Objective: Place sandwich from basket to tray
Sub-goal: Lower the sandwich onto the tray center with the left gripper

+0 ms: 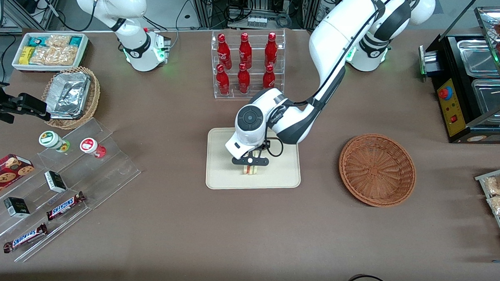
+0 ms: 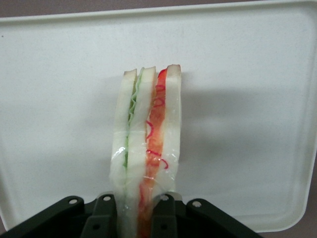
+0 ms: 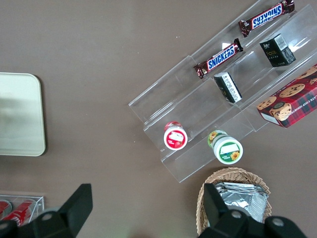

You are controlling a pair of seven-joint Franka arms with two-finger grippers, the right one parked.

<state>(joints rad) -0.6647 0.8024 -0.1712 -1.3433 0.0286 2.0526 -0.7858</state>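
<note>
My left gripper (image 1: 251,164) hangs over the cream tray (image 1: 219,177) and is shut on the sandwich (image 1: 251,169). In the left wrist view the sandwich (image 2: 147,144) stands on edge between the black fingers (image 2: 101,218), its white bread and its red and green filling facing the camera, with the tray (image 2: 59,99) right under it. I cannot tell whether the sandwich touches the tray. The reddish-brown wicker basket (image 1: 377,170) sits beside the tray toward the working arm's end of the table and holds nothing.
A clear rack of red bottles (image 1: 246,63) stands farther from the front camera than the tray. Stepped acrylic shelves with snack bars and small jars (image 1: 57,183), a tan foil-lined basket (image 1: 70,97) and a white snack bin (image 1: 49,50) lie toward the parked arm's end. A black appliance (image 1: 472,90) stands at the working arm's end.
</note>
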